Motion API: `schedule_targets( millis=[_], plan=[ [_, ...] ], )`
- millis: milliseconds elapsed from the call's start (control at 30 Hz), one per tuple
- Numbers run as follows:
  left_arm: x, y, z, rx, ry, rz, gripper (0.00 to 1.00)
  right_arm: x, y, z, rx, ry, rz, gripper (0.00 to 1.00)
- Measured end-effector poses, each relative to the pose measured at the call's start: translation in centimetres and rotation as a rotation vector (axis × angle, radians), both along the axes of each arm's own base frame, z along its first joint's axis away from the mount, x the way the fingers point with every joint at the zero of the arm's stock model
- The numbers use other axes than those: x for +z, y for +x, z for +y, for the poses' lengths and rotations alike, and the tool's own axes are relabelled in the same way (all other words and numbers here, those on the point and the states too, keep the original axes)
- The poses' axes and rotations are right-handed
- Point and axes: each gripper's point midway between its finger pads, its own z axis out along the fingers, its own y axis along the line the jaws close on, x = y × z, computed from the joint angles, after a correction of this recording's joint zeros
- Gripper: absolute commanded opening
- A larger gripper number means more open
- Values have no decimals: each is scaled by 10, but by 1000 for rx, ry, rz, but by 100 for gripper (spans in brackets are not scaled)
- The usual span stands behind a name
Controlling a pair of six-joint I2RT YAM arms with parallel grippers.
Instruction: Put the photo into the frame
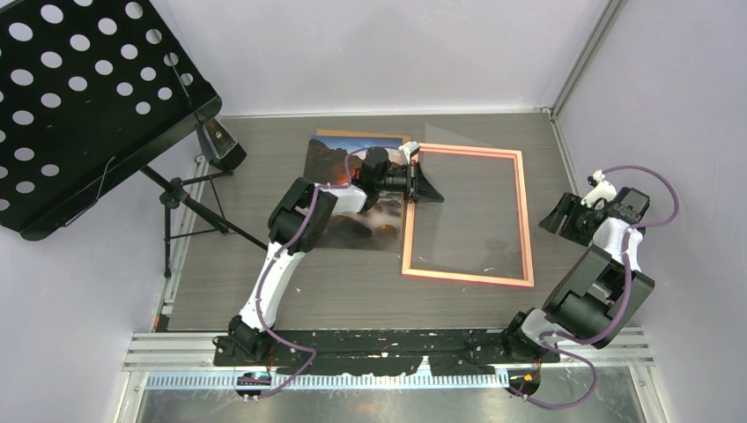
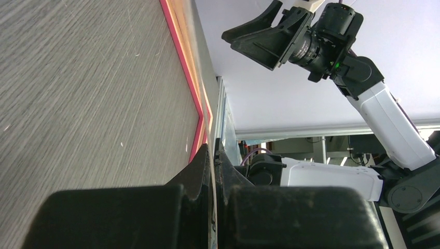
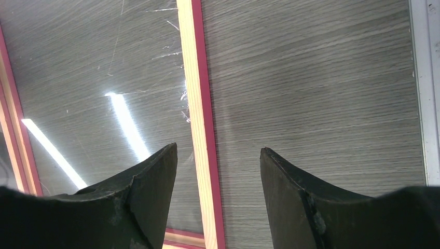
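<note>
Okay, the frame [image 1: 525, 216] lies flat on the grey wood table [image 1: 264, 282] and is the landmark for everything else. It is a thin pink-orange rectangle with wood grain showing through its middle.

The photo [image 1: 330, 159] lies face up just left of the frame, with its right edge close to the frame's left rail. It shows an orange sunset and dark rocks, and the left arm partly covers it. It is not in the frame. A brown board [image 1: 361, 134] peeks out past the photo's far edge, beyond the frame's far-left corner.

The left gripper [image 1: 423, 187] sits at the frame's left rail, toward the far end, pointing in over the frame. Its fingers [image 2: 197, 171] are pressed together on a thin pale edge. It looks like a clear sheet [image 1: 467, 207], tilted up over the frame, with its faint outline spilling past the frame's far rail. The wrist view shows only that thin edge between the pads, so I can't be sure of the material.

The right gripper [image 3: 218, 150] hangs raised at the frame's right side with its fingers apart and nothing between them. Its wrist view looks straight down on the frame's right rail, which runs between the fingertips, nearer the left one. Light streaks and scratches show on the glossy area inside the frame.

A black perforated music stand [image 1: 79, 97] is well left of the frame, off the table.
</note>
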Motion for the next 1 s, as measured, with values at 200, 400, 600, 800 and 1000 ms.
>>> schedule_targets(
  millis=[200, 400, 600, 800, 1000],
  plan=[
    [-5, -1, 1, 7, 10, 12, 0, 0, 0, 0, 2, 2, -1, 66],
    [-9, -2, 1, 12, 17, 24, 0, 0, 0, 1, 3, 4, -3, 66],
    [-13, -4, -1, 10, 21, 31, 0, -2, 0, 2, 6, 12, 1, 66],
    [-20, -5, -2, 6, 28, 42, 0, -10, -2, 4, 6, 32, 23, 66],
    [-23, -6, -4, 2, 30, 44, 0, -18, -2, 7, 13, 42, 48, 65]
  ],
)
